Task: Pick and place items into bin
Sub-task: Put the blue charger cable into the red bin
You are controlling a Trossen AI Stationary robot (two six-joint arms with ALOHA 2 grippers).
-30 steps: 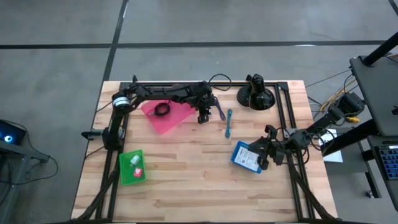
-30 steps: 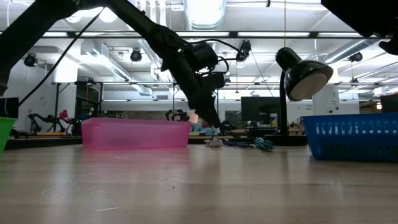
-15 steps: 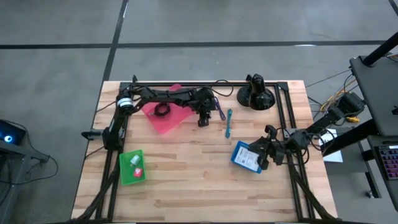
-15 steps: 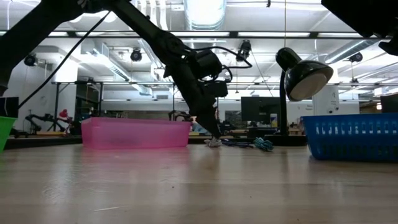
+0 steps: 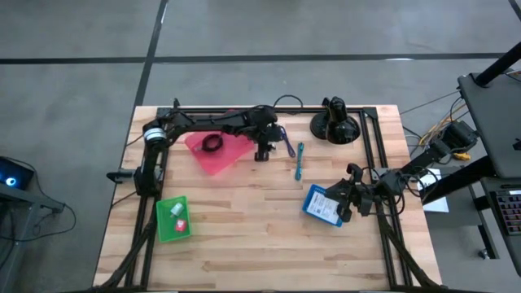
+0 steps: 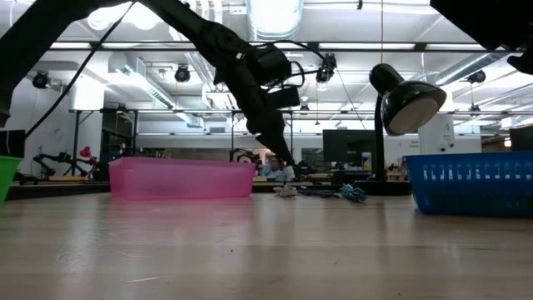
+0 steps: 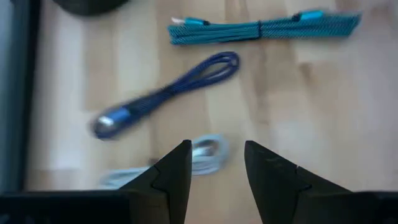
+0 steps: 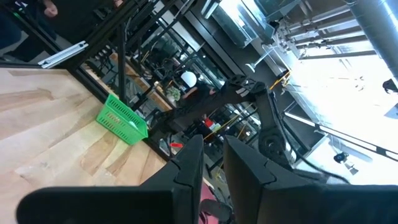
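At upper centre, the left gripper [image 5: 262, 153] hovers with fingers released just beside the pink bin [image 5: 218, 151]'s right edge, above a white cable [image 7: 186, 160]; the right gripper [image 5: 344, 199]'s fingers are nearly closed.

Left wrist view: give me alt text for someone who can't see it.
The left gripper hangs open above a white cable on the wooden table. Beyond it lie a blue coiled cable and a teal bundled cable.
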